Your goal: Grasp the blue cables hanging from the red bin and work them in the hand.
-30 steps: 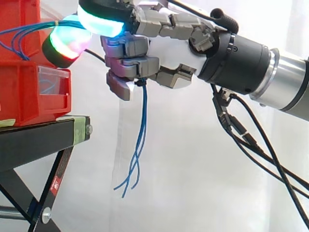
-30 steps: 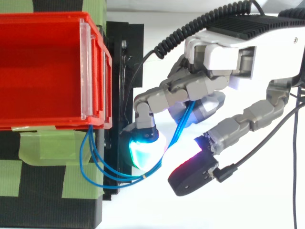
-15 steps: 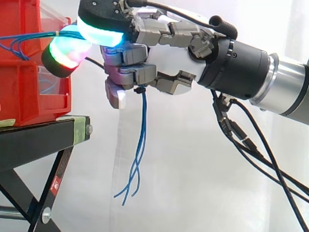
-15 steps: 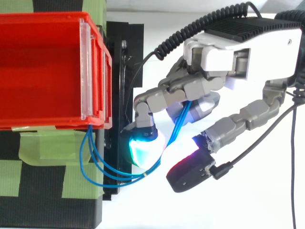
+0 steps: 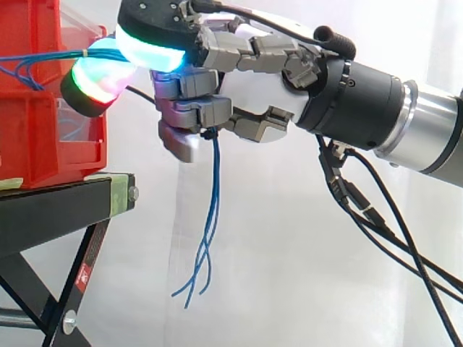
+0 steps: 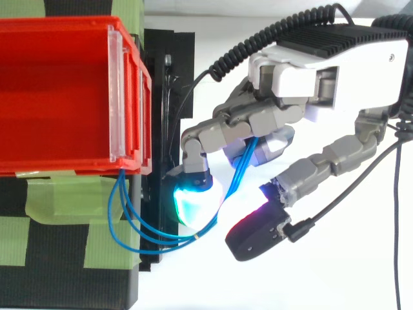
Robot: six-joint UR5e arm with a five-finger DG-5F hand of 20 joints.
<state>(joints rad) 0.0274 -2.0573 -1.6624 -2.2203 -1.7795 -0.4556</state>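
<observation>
Blue cables [image 5: 211, 217]: run from red bin [image 6: 58, 97] through the hand [image 5: 253, 87], ends hanging free.
Fingers [image 5: 194, 112]: curled, gripping the cables.
Risk: strands may slip out if grip loosens.

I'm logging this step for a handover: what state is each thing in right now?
hand: partly open, fingers curled round the blue cables.
blue cables: gripped in the hand, running in from the red bin, loose ends hanging free below the hand.
red bin: upright on the black stand, open at the top.
black stand: standing, bearing the bin.
</observation>
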